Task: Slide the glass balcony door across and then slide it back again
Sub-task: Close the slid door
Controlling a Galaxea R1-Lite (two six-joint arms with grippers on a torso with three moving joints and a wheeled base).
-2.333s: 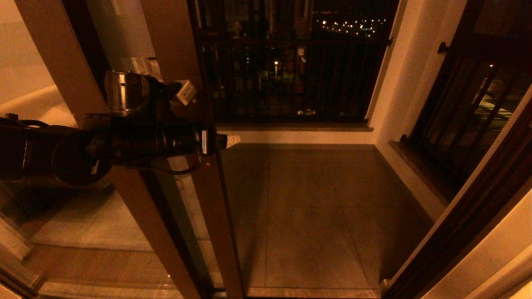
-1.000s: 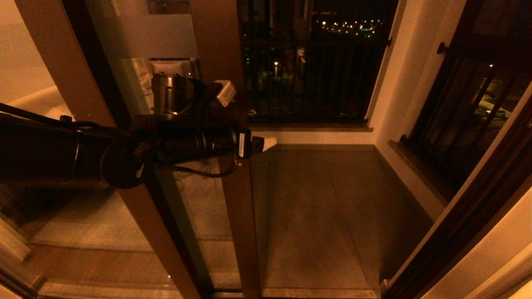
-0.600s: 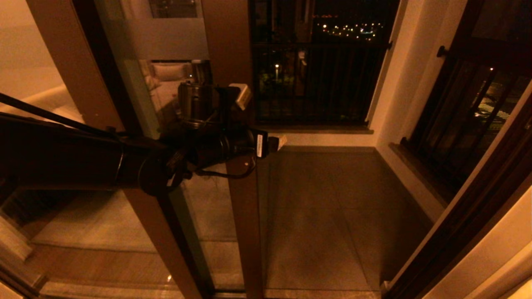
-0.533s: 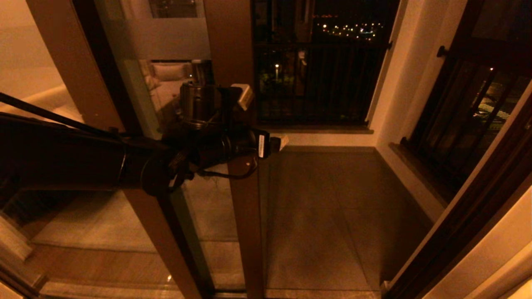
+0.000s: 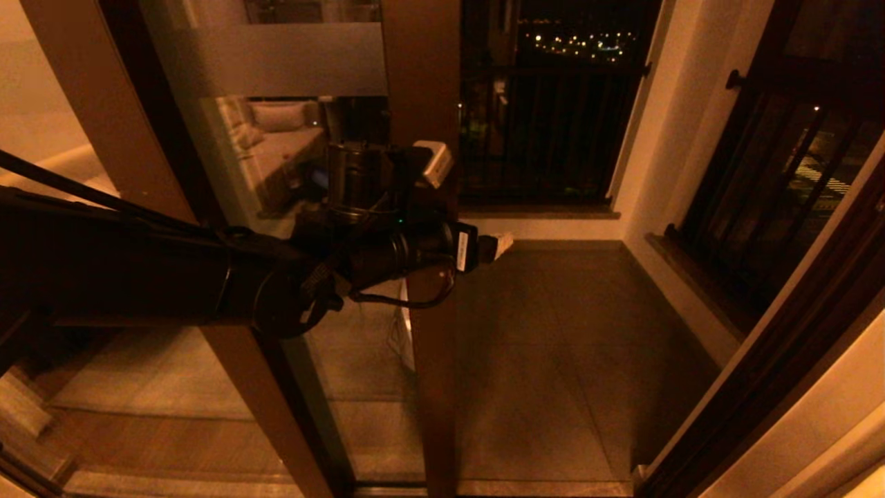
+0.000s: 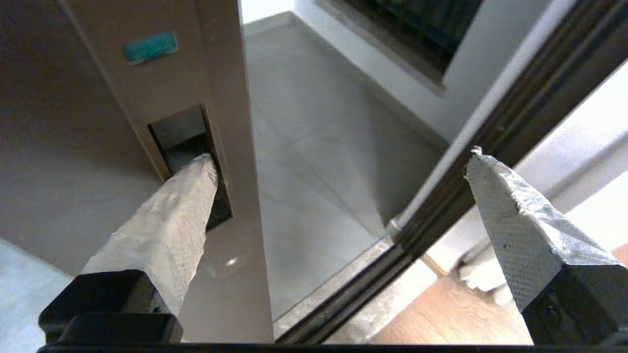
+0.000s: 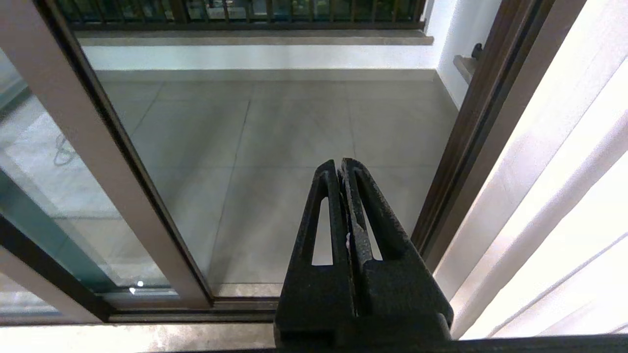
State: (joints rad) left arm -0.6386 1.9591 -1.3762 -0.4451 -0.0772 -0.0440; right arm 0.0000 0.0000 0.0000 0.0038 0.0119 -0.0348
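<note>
Sliding door: the glass door (image 5: 304,207) stands partly across the doorway, its upright edge post now near the middle of the opening; compared with two seconds ago that post has travelled well towards the dark frame (image 5: 774,373) on the robot's right.
Handle: a slim recessed slot (image 6: 189,147) is cut into the door's edge post, below a small green sticker (image 6: 149,46).
Left gripper: the left gripper (image 6: 343,166) is spread wide, holding nothing; one taped finger (image 6: 171,220) is hooked into the slot, the other hangs free beyond the post, on the side towards the dark frame.
Left arm: stretched out from the robot's left, it has followed the post across the opening.
Right gripper: the right gripper (image 7: 341,169) is closed on nothing and parked low, pointing at the balcony floor (image 7: 294,132) between the door and the dark frame.
Meaning for the task: the first slide looks about half done; a gap remains between the post and the dark frame.
Next, judged: the finger must keep its hook in the slot until the door meets the frame, then push it back the other way.
</note>
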